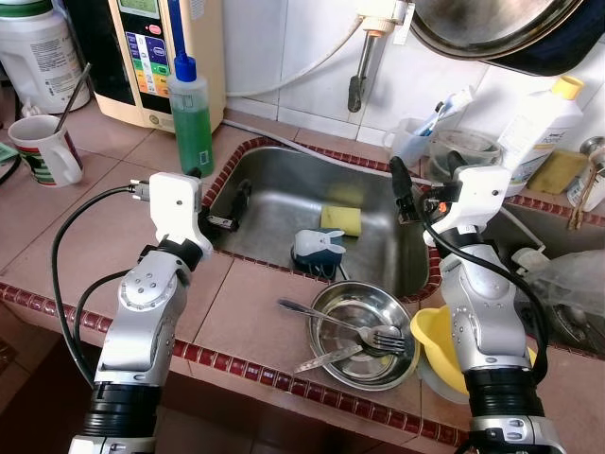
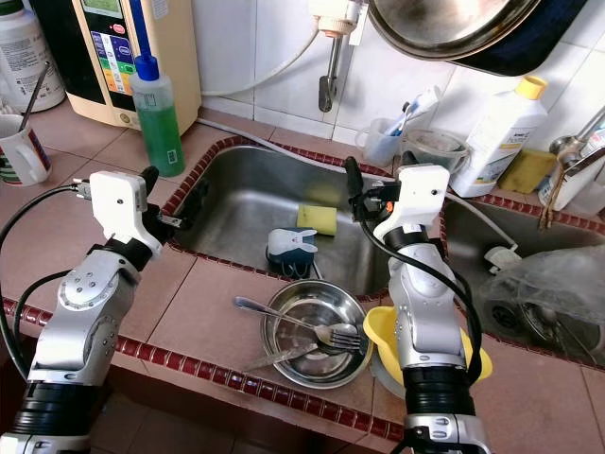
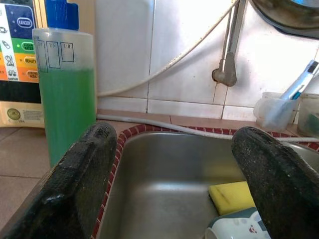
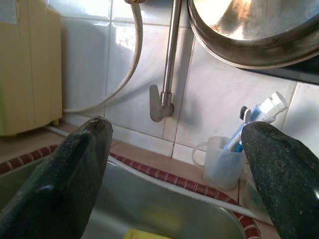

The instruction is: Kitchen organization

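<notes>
Steel sink [image 1: 284,203] holds yellow sponge [image 1: 341,219], perhaps damp.

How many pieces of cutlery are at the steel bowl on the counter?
3: a metal fork and a metal spoon lying inside the round steel bowl, and a metal knife leaning over its front rim. More could be hidden beneath them.

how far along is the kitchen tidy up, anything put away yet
Nothing looks done yet. The steel bowl with a fork and spoon sits on the counter edge, and the yellow sponge and a small cup lie in the sink. Neither the left gripper nor the right gripper holds anything; both hover over the sink, jaws open. All sorting remains.
</notes>
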